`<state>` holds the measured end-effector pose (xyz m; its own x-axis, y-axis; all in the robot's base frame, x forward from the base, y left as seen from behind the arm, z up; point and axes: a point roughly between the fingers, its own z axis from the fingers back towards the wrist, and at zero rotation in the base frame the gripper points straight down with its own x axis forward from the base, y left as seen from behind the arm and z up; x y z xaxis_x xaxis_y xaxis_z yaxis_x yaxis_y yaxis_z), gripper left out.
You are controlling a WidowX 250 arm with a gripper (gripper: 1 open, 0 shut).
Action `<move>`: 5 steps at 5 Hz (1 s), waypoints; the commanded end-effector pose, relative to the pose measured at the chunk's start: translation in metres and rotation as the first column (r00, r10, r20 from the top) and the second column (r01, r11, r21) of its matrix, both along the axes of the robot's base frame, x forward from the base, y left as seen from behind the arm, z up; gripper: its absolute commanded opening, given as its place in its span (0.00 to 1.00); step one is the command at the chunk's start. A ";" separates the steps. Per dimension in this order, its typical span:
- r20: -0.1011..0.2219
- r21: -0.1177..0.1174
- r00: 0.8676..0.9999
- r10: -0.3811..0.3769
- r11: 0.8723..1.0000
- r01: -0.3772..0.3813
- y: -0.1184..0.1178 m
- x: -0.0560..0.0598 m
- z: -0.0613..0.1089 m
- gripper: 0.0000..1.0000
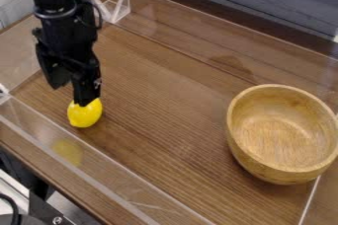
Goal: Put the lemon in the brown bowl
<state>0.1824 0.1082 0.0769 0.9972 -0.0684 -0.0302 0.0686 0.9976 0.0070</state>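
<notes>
At the near left corner, a dark cable [19,201] runs beside the table's edge; it plays no part in the job.

Just right of that, on the left side of the wooden table [158,155], the black gripper [77,95] points down at the lemon. Its fingers are parted, with a gap between them, though how wide they stand against the fruit is hard to judge from this angle. They appear to hold nothing; whether either one touches the lemon I cannot tell.

The lemon [86,115] sits on the tabletop directly below and slightly near of the fingers, its far end close to or partly behind them. So the reach looks mostly done, while the grasp itself seems still to be made.

Well apart, on the right side, the brown bowl [282,133] stands upright with its hollow facing up and no lemon in it. Left to do, as I judge it: settle the fingers around the fruit, close, lift, carry it rightward over the rim and let go inside.
</notes>
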 end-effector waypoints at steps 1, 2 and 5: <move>0.037 0.005 0.999 0.032 0.999 -0.032 0.004 0.003 -0.004 1.00; 0.044 -0.005 0.998 0.046 0.999 -0.046 0.003 0.003 -0.012 1.00; 0.058 -0.026 0.996 0.064 0.998 -0.063 0.001 0.007 -0.022 1.00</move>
